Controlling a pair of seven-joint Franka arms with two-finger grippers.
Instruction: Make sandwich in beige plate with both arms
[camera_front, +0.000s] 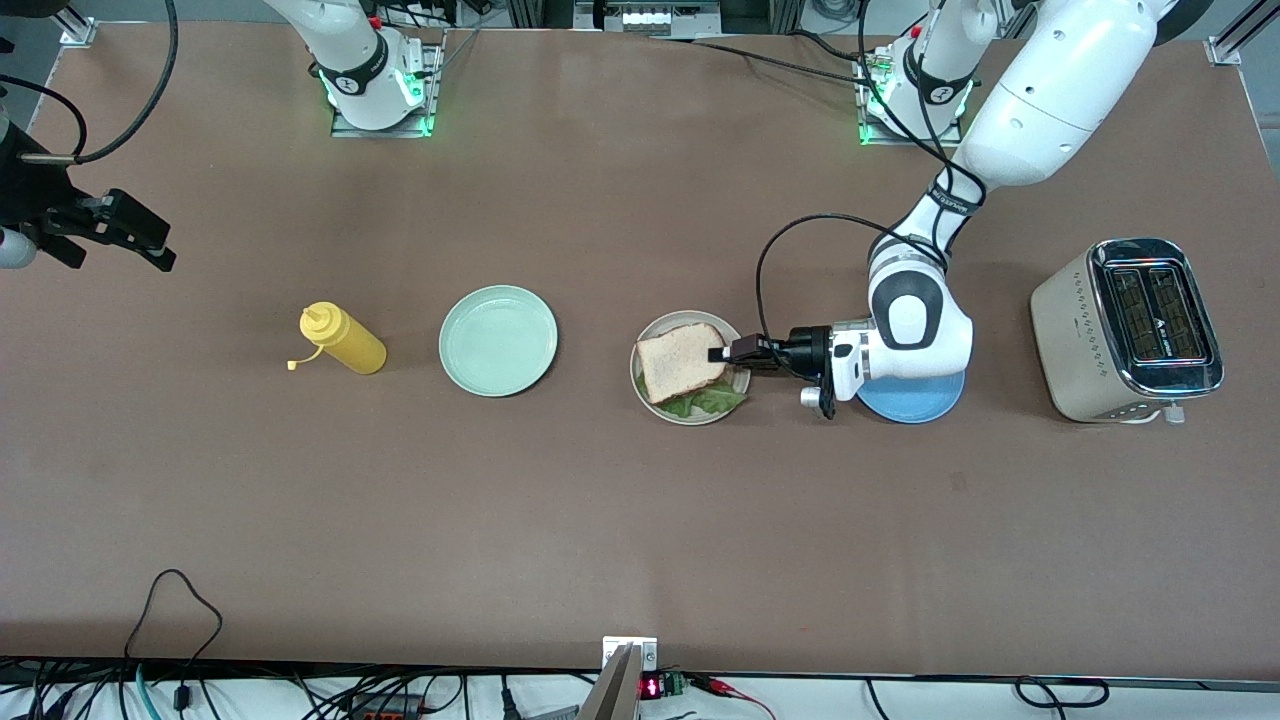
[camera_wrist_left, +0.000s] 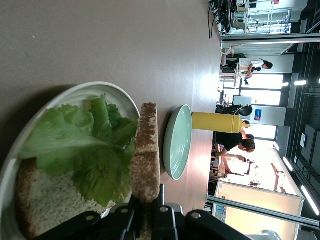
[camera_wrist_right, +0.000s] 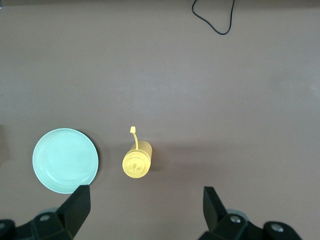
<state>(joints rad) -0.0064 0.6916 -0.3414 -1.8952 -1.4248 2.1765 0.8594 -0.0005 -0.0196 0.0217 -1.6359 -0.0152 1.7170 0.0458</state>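
Note:
The beige plate (camera_front: 668, 325) lies mid-table with a bread slice (camera_wrist_left: 45, 200) and a ruffled green lettuce leaf (camera_front: 712, 402) on it. A second bread slice (camera_front: 682, 362) is held level just above the lettuce (camera_wrist_left: 85, 145). My left gripper (camera_front: 722, 354) is shut on this slice's edge, at the plate's rim toward the left arm's end. In the left wrist view the held slice (camera_wrist_left: 146, 155) runs edge-on out of the gripper (camera_wrist_left: 149, 210). My right gripper (camera_front: 155, 248) waits open, high over the right arm's end of the table, with nothing between its fingers (camera_wrist_right: 80, 200).
A mint-green plate (camera_front: 498, 340) and a standing yellow squeeze bottle (camera_front: 345, 340) sit toward the right arm's end. A blue plate (camera_front: 915, 405) lies partly under the left wrist. A toaster (camera_front: 1130, 330) stands at the left arm's end.

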